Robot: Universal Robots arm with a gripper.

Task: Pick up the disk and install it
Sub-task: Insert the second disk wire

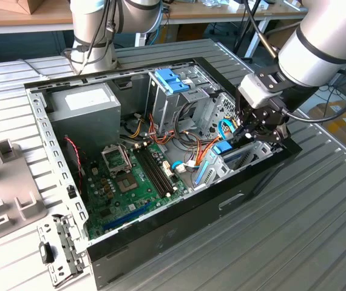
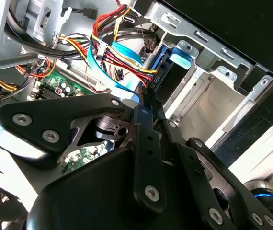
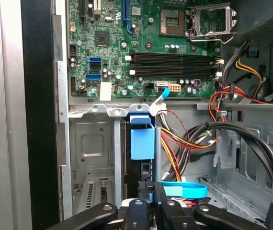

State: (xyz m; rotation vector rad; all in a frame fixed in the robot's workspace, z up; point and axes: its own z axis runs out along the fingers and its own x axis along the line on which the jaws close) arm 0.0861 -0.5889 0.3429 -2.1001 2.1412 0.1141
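arm: the robot arm (image 1: 318,36) is reaching down into the open computer case (image 1: 179,212), which is lying on the bench (image 1: 294,242).
gripper: the gripper (image 1: 249,128) is sitting low at the case end on the exterior view's right, just over the drive bay (image 3: 91,158).
jaws: in the first wrist view the gripper (image 3: 152,201) is looking pinched together on a thin dark edge with blue on it. i am thinking this is the disk, so the jaws are clenching it.
disk: the disk (image 3: 144,158) is standing on its edge in the slot of the bay, with its blue side rail (image 3: 142,136) facing up. in the second wrist view the disk (image 2: 167,79) is showing as a dark slab with a blue end, right beside the bay wall.
around it: coloured wires (image 3: 184,143) and a flat blue cable (image 3: 187,190) are lying just beside the slot. the green board (image 3: 141,48) is sitting past the bay.
step: this is looking like the install step, with the disk partly in the slot.
next move needs: a straight, gentle push along the slot, keeping the wires from getting caught.
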